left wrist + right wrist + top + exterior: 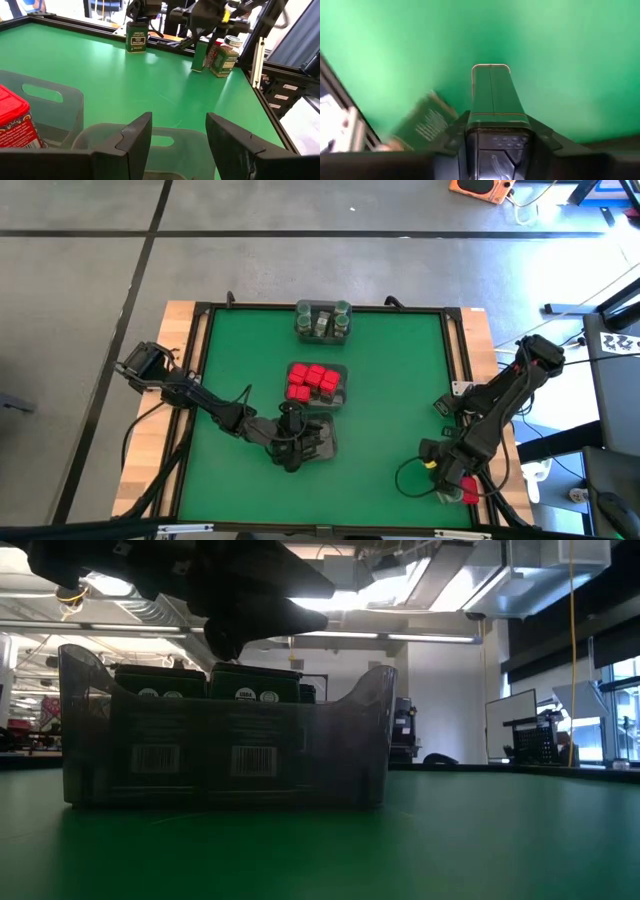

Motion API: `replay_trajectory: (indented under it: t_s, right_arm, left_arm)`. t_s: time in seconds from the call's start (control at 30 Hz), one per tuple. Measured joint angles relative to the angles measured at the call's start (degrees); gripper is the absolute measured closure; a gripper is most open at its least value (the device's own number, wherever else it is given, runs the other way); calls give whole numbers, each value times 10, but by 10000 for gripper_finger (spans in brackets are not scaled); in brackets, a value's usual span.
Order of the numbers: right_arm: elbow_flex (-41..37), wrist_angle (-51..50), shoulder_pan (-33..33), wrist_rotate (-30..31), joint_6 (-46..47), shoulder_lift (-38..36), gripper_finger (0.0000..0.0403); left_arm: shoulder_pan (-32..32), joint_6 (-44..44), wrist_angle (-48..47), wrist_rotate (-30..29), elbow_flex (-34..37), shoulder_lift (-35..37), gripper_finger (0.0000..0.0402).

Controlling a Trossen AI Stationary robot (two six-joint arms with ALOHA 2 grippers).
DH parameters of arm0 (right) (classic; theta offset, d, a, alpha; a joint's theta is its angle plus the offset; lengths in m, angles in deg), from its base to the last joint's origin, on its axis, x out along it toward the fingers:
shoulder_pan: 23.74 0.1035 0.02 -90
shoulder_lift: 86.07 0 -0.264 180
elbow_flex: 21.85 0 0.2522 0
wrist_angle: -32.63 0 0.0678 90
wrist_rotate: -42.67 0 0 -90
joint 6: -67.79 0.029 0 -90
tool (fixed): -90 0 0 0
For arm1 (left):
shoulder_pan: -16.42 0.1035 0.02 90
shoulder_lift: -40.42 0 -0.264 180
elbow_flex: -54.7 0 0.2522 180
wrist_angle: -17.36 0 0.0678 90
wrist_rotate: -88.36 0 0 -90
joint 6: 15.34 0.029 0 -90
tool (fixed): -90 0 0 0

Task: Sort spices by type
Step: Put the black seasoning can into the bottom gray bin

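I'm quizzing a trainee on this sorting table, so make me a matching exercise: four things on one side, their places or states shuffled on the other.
Things:
1. red tins
2. green-lidded jars
3. left gripper
4. right gripper

Places or states:
A. in the far-edge tray
B. closed on a dark green tin
C. in the middle tray
D. open above the nearest tray

Pairs: 1-C, 2-A, 3-D, 4-B.

Matt green table mat [400,370]; clear plastic tray [370,740]; glossy green tin [492,95]; wood table edge [180,320].

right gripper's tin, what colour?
Dark green with thin light edging, clamped between the right gripper's fingers. The tin shows best in the right wrist view.
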Motion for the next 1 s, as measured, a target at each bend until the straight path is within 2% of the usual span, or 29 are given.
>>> replay_trajectory:
  t_s: [0.3,0.43,0.73,0.9,1.0]
  right_arm:
    - [116,3,-78,202,-217,0,278]
    - [144,48,-115,274,-344,0,275]
    - [149,221,-187,281,-627,4,274]
    - [154,285,-215,283,-765,27,275]
    - [176,282,-227,296,-848,61,275]
  left_arm:
    - [-3,-6,-2,0,0,4,219]
    - [-11,9,-10,0,0,21,219]
    - [-24,-18,-162,-7,0,108,219]
    - [-40,-41,-258,-48,0,150,219]
    - [-55,-55,-284,-85,4,165,219]
